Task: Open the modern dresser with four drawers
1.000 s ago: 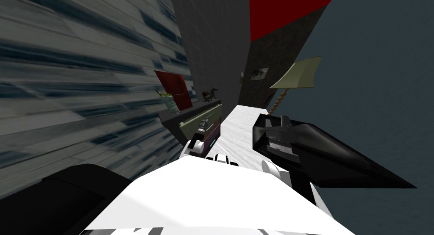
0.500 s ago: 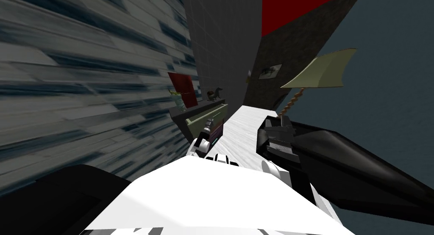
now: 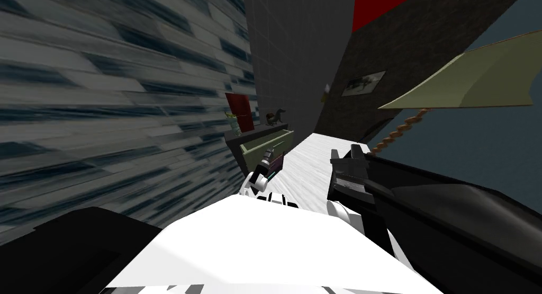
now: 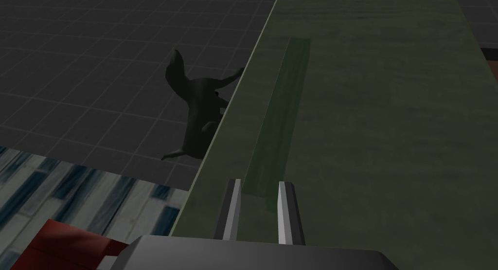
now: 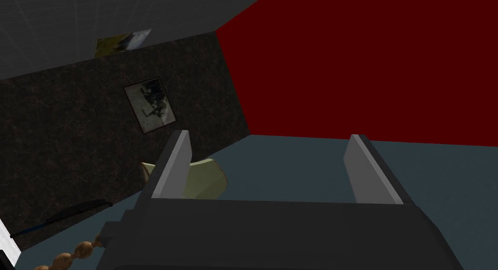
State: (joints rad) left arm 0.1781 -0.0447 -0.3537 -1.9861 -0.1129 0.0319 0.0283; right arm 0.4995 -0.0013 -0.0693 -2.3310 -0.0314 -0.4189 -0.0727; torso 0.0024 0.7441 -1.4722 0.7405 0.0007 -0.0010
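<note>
Though the drawer [image 4: 379, 111] is olive, its handle [image 4: 279, 116] is darker green.

Matt, faintly grained drawer front [image 4: 379, 116]

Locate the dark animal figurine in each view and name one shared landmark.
Head view: the figurine stands on the dresser top, just beyond the green drawer front.
Left wrist view: the figurine lies past the drawer front's edge, ahead of the left gripper, open at the handle.
Right wrist view: aimed away, at the framed picture.
Shared landmark, head and left wrist: the green drawer front.
</note>
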